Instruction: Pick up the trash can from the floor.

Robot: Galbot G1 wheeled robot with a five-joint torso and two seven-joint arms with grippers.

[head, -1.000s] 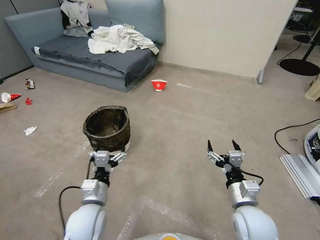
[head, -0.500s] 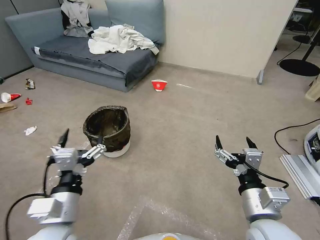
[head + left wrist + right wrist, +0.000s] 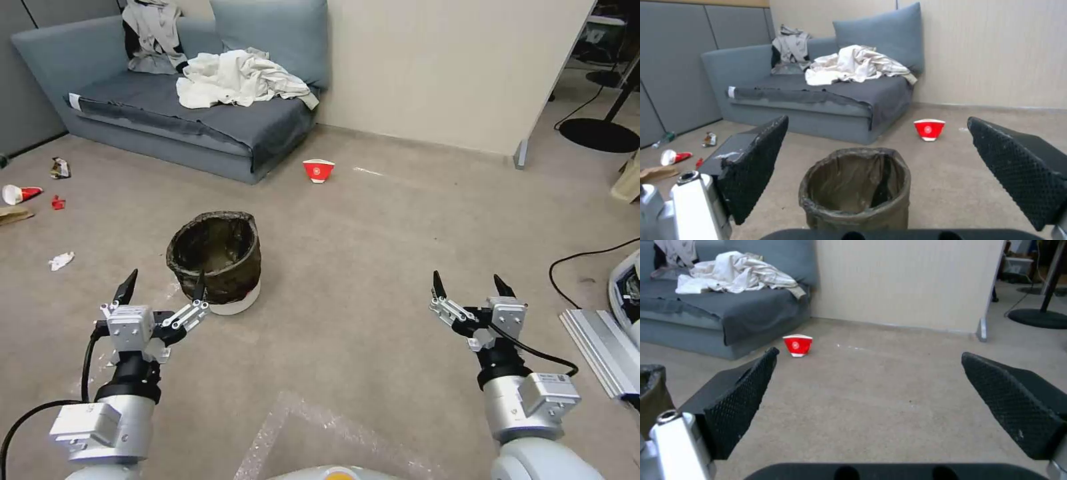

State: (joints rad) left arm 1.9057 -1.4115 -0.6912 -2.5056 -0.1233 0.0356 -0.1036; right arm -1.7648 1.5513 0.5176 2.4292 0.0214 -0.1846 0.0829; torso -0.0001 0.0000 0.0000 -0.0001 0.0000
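Jaws spread wide on left gripper [image 3: 162,288], lower left of frame, aimed toward trash can [image 3: 215,261] upright on carpeted floor [image 3: 373,253] left of centre, drawn back and up from it. Right gripper [image 3: 470,287] likewise spread, lower right, idle.

No readable text anywhere. The red-and-white paper bowl [image 3: 929,129] has a round white mark on its side, too small to make out. Wrappers by the sofa [image 3: 193,100]: print illegible.
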